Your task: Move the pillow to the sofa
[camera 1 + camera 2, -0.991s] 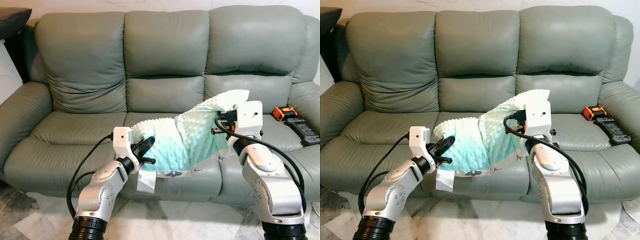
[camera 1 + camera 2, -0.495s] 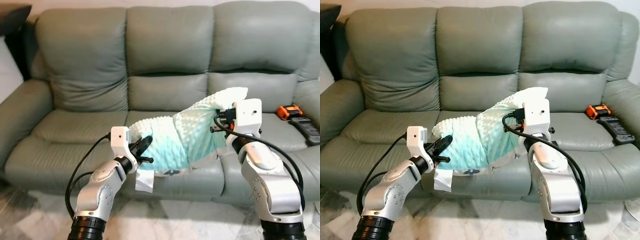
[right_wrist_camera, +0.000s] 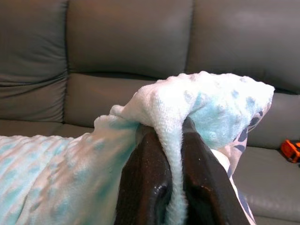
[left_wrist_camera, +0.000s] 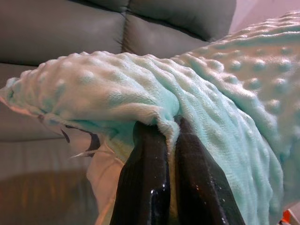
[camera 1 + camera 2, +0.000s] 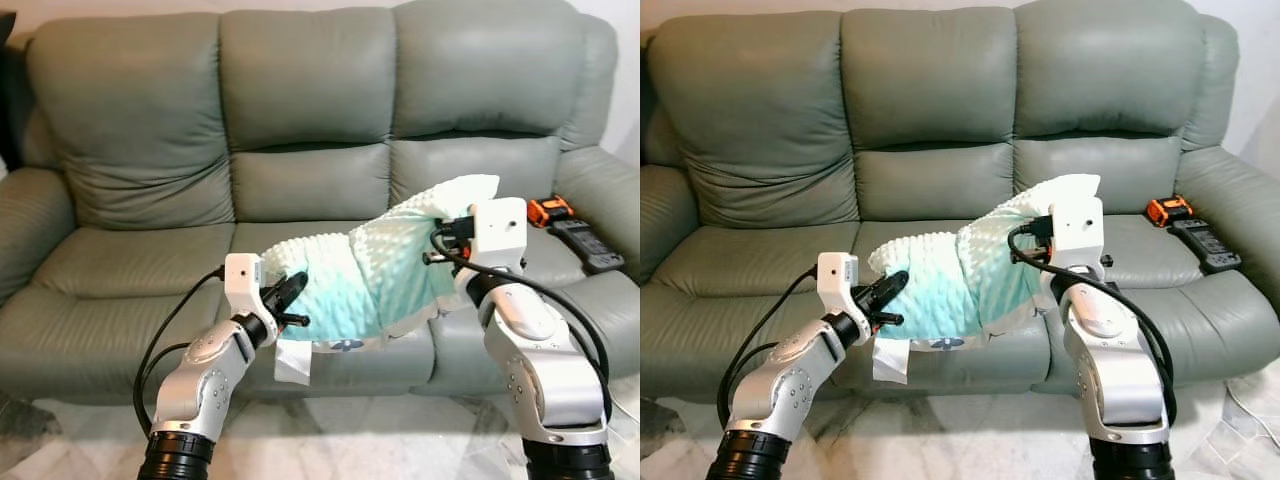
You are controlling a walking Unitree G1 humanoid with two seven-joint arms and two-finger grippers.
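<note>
— What do we have before us, biggest thing first?

— We face a grey-green leather sofa (image 5: 300, 150) with three seats. In front of its middle seat we hold the pillow (image 5: 370, 270), a mint, dotted, plush one, slung in the air between our two arms, above the front edge of the cushion.

— How are our arms set?

— Both are bent at the elbow and raised forward. Our right arm is higher: the right gripper (image 3: 164, 140) pinches a fold at the pillow's upper corner, fingers pressed together on the fabric. Our left arm reaches up from lower down, and the left gripper (image 4: 164, 136) clamps the pillow's lower edge, a ridge of plush squeezed between its two black fingers. So the pillow slopes up from our left to our right.

— Anything smaller?

— A white tag (image 5: 292, 364) hangs under the pillow's low end. On the right-hand seat lie an orange-and-black device (image 5: 546, 210) and, just beside it, a dark handheld meter (image 5: 582, 243).
</note>
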